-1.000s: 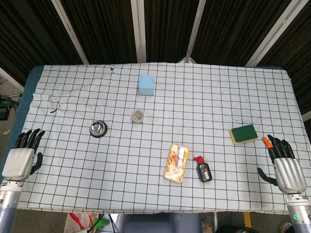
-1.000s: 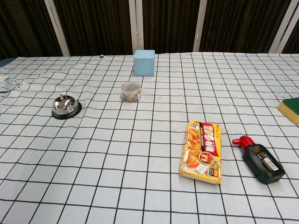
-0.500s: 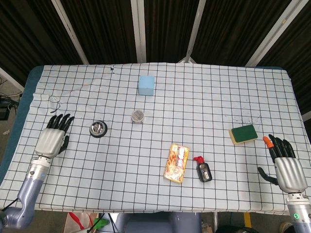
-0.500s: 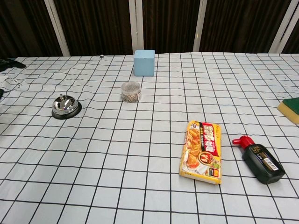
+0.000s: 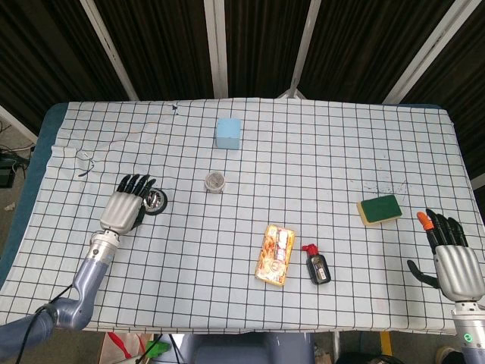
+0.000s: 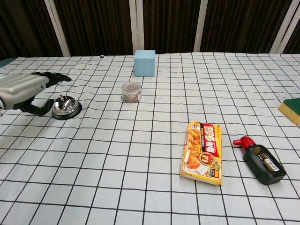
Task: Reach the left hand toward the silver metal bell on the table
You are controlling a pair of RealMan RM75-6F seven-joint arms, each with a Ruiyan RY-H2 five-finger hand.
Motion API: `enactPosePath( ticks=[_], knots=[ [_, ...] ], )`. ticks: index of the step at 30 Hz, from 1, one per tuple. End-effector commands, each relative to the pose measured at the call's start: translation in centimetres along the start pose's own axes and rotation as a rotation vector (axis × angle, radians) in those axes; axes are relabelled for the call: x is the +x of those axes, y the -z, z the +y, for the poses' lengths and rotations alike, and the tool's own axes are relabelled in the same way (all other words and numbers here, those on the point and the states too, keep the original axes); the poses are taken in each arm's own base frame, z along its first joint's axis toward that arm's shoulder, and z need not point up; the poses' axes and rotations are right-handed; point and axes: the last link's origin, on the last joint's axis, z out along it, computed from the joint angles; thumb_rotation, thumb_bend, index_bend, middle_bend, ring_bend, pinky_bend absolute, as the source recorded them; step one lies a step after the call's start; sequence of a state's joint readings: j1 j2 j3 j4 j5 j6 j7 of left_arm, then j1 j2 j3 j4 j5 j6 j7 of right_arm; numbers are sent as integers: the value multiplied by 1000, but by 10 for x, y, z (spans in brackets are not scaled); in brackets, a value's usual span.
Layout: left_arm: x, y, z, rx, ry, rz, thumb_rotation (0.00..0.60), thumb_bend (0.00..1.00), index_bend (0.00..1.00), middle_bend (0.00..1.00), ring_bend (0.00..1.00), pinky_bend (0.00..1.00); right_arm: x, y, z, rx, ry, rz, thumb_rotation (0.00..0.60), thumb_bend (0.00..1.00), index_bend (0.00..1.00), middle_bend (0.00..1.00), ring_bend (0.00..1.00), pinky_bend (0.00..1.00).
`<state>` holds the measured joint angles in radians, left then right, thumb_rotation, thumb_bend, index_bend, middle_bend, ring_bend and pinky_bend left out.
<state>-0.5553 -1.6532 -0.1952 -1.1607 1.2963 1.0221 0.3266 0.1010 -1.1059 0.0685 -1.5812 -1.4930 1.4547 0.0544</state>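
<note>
The left robot hand [image 5: 123, 208] hovers just beside the silver metal bell [image 5: 155, 201], fingers spread and extended, holding nothing, its fingertips [image 5: 141, 183] close to the bell's near side at the left of the checked-cloth bench [image 5: 227, 303]. In the chest view the thumb curves low toward the bell's black base, though contact cannot be confirmed. The bell looks rigid and compact, a polished dome that would likely be slick under smooth fingers and heavy enough for its size to stay put under a light touch; the loose cloth beneath could let it slide if pushed sideways. The surest purchase appears to be the broad black base rim, or from above at the small top button, rather than the curved dome. The right robot hand [image 5: 451, 258] hovers idle above the bench's far right edge, fingers apart and empty, well away from a green sponge [image 5: 380, 209].
</note>
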Motion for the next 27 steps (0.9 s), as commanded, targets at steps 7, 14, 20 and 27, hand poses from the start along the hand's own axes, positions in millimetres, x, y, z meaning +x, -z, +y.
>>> enactPosePath(
  ticks=[7,14,20,27],
  knots=[
    [-20,-16,18,-24,-20,-51,600,835,52,22,0,10,2,1,2,-2,-4,7,600,305,72,0,23,0],
    [-32,-18,22,-32,-41,-83,600,835,52,22,0,10,3,1,3,-3,-7,13,600,305,72,0,23,0],
    [-40,-17,21,-38,-66,-106,600,835,52,21,0,10,4,1,1,4,-8,17,600,305,72,0,23,0],
    [6,-11,28,-62,-28,79,600,834,52,20,0,10,3,1,0,9,-7,17,600,305,72,0,23,0]
  ],
)
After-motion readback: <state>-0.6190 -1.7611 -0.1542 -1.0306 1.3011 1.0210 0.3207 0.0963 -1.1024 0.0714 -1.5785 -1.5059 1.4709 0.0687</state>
